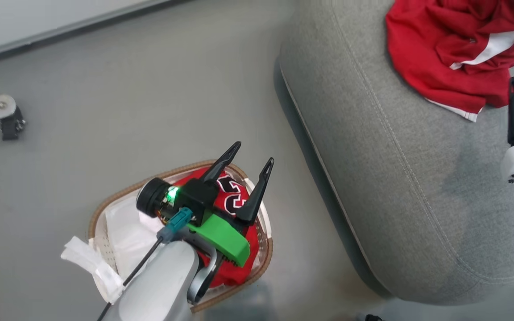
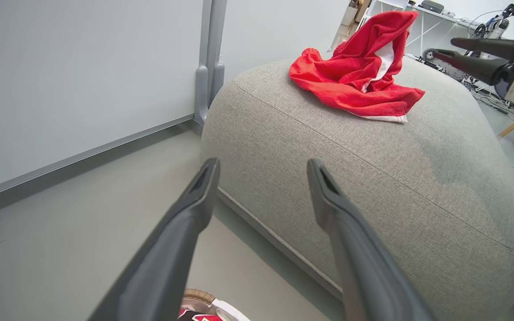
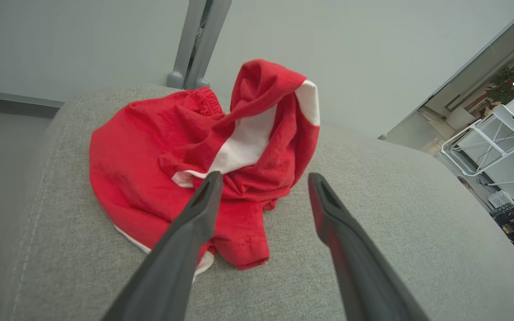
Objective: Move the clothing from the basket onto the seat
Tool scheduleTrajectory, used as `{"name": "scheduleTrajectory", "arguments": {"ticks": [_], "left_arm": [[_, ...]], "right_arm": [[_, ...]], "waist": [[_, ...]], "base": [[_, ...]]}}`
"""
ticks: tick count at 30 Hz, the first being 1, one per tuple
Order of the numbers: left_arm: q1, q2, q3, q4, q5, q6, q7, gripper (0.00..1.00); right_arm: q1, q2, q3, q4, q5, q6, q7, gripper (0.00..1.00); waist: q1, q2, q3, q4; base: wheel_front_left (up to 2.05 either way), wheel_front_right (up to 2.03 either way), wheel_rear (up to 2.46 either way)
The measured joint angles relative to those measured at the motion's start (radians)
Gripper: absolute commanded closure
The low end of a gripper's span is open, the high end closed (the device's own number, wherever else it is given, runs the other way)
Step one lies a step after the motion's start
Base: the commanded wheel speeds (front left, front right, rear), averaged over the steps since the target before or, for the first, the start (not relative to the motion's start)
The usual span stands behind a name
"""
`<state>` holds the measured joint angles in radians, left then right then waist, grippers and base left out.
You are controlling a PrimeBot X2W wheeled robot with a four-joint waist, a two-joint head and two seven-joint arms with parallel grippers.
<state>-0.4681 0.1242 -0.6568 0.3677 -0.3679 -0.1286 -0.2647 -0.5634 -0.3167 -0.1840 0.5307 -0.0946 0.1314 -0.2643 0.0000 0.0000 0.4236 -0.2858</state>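
- The left gripper (image 1: 254, 153) has its two long, dark, tapering fingers spread wide with nothing between them. It hangs over the basket (image 1: 125, 189), fingers pointing toward the seat (image 1: 395, 169).
- Behind those fingers sit a bright green plastic block, a lit green lamp and a smooth pale-grey forearm.
- Under the left gripper lies the red jersey (image 1: 234, 196), soft and crumpled, its black-and-white number facing up. It is in the basket's right half.
- The basket is oval, of white perforated plastic with a brown woven rim. A rumpled white cloth lining (image 1: 127, 232) fills its left half.
- The basket stands on a smooth grey floor (image 1: 127, 89), near the seat's rounded edge but apart from it.
- The right gripper (image 3: 265, 175) is also spread and empty, poised over the seat at the near edge of the striped garment (image 3: 150, 178). Whether a finger touches the cloth cannot be told.
- That garment, red with a broad white stripe and white trim, lies in a loose heap on the seat, one fold standing up.
- The seat is a large cushion of grey woven fabric, with rounded corners and a stitched seam along its top.
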Motion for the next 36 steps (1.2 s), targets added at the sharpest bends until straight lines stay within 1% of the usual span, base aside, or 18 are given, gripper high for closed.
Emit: {"name": "scheduleTrajectory", "arguments": {"ticks": [4, 5, 10, 13, 18, 26, 33, 36], "left_arm": [[0.044, -0.022, 0.058, 0.005, 0.016, 0.000, 0.000, 0.00], [0.068, -0.032, 0.098, 0.005, 0.023, 0.000, 0.000, 0.00], [0.122, -0.050, 0.163, 0.016, 0.062, 0.000, 0.000, 0.00], [0.150, -0.054, 0.221, 0.018, 0.083, 0.003, 0.000, 0.00], [0.191, -0.065, 0.307, 0.027, 0.119, 0.007, 0.000, 0.00], [0.250, -0.071, 0.440, 0.045, 0.136, 0.021, 0.000, 0.00], [0.311, -0.073, 0.543, 0.049, 0.142, 0.029, 0.000, 0.00], [0.341, -0.073, 0.568, 0.053, 0.141, 0.032, 0.000, 0.00]], "right_arm": [[0.044, 0.027, 0.008, -0.076, 0.045, 0.000, 0.000, 0.00], [0.073, 0.041, 0.025, -0.104, 0.059, 0.000, 0.000, 0.00], [0.125, 0.089, 0.065, -0.145, 0.107, 0.000, 0.000, 0.00], [0.146, 0.107, 0.095, -0.152, 0.128, 0.000, 0.000, 0.00], [0.164, 0.155, 0.132, -0.159, 0.158, 0.000, 0.000, 0.00], [0.201, 0.212, 0.170, -0.159, 0.172, 0.000, 0.000, 0.00], [0.249, 0.246, 0.177, -0.138, 0.178, 0.000, 0.000, 0.00], [0.278, 0.253, 0.184, -0.128, 0.178, 0.000, 0.000, 0.00]], "waist": [[-0.0001, 0.0000, -0.057, 0.015], [-0.0001, 0.0000, -0.085, 0.026], [-0.0001, 0.0000, -0.143, 0.063], [-0.0001, 0.0000, -0.167, 0.096], [-0.0001, 0.0000, -0.201, 0.153], [-0.0001, 0.0000, -0.250, 0.229], [-0.0001, -0.0001, -0.295, 0.264], [-0.0001, 0.0000, -0.316, 0.270]], "base": [[0.00, 0.00, 0.00], [0.00, 0.00, 0.00], [0.00, 0.00, 0.00], [0.00, 0.00, 0.00], [0.00, 0.00, 0.00], [0.00, 0.00, 0.00], [0.00, 0.00, 0.00], [0.00, 0.00, 0.00]]}}
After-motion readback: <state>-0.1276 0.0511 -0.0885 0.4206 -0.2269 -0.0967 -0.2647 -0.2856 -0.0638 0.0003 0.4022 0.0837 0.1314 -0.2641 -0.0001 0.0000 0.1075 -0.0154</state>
